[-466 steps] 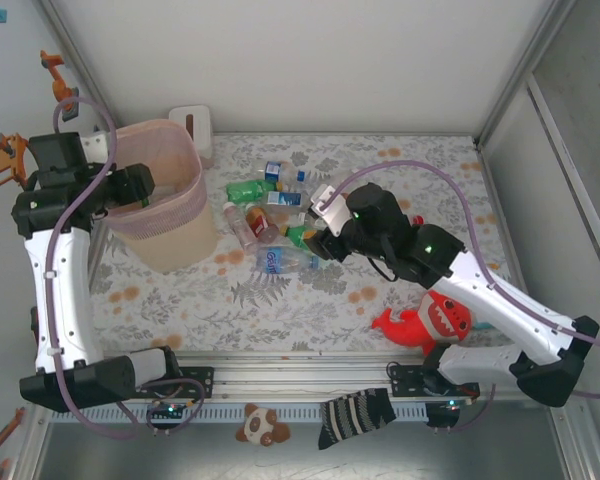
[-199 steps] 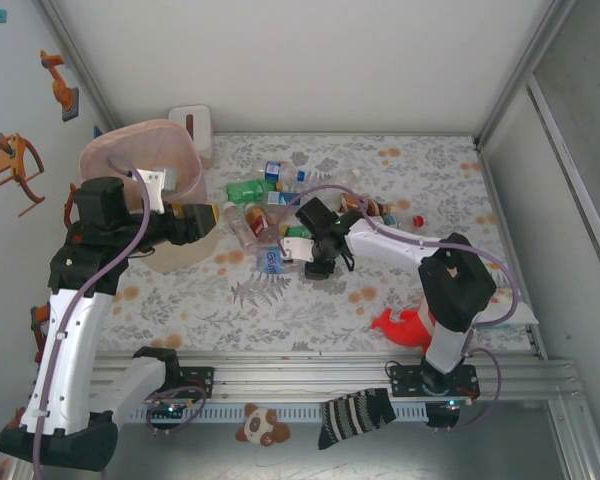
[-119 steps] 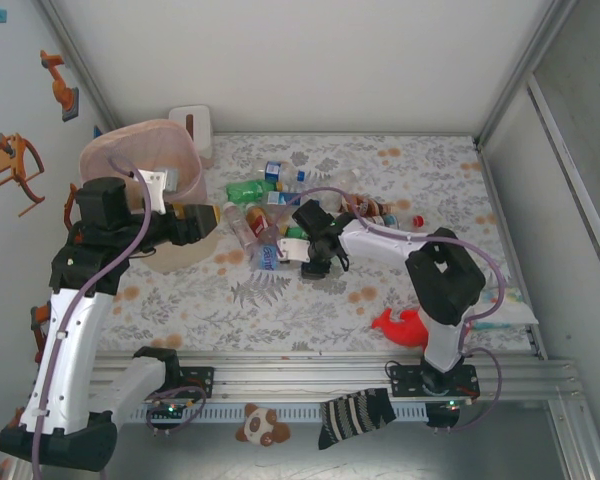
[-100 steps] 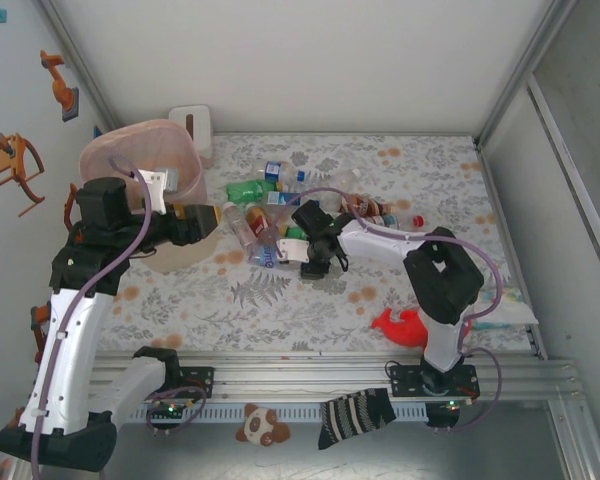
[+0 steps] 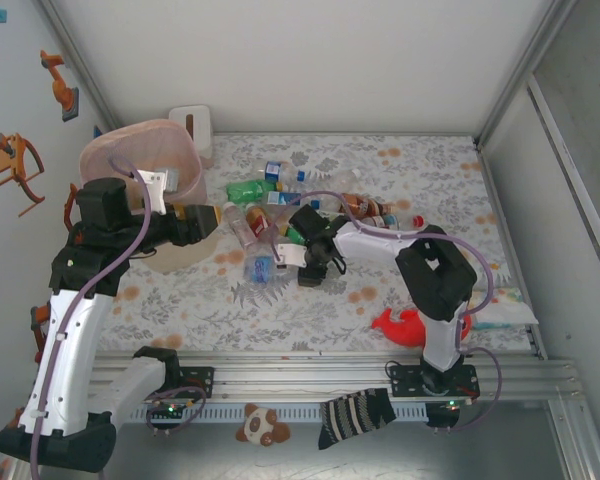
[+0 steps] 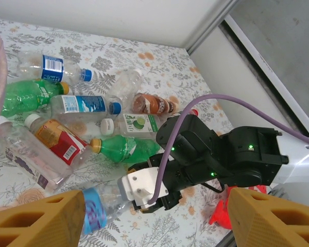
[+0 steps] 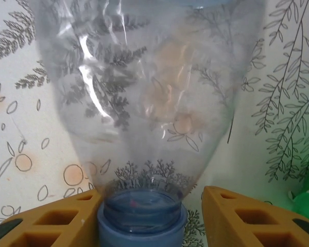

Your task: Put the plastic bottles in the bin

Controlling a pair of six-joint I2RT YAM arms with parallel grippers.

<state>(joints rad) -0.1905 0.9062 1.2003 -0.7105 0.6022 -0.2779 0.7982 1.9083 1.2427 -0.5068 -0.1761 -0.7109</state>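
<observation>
View from above: a flower-patterned surface (image 5: 310, 310) with two robot arms mounted at its near edge. A tall pale-pink bin (image 5: 130, 128) stands at the far left. The plastic bottles (image 5: 280, 195) lie loose on the surface in a cluster right of the bin, none visibly inside it. Among them are a green bottle (image 6: 26, 95), a bottle with a red label (image 6: 59, 139) and several clear ones with blue labels.

The left claw (image 5: 208, 215) hangs just beside the bin's right wall. In its own camera its orange fingers (image 6: 36, 221) are wide apart with nothing between them.

The right claw (image 5: 283, 260) is low at the near edge of the cluster, at the cap end of a clear bottle (image 5: 263, 268) with a blue label that lies on its side. Up close, the fingers (image 7: 46, 218) stand on either side of its blue cap (image 7: 141, 218). One touches it, a narrow gap shows at the other, so the claw is slightly apart, not clamped.

A red plush toy (image 5: 420, 325) lies near the right arm's base.
</observation>
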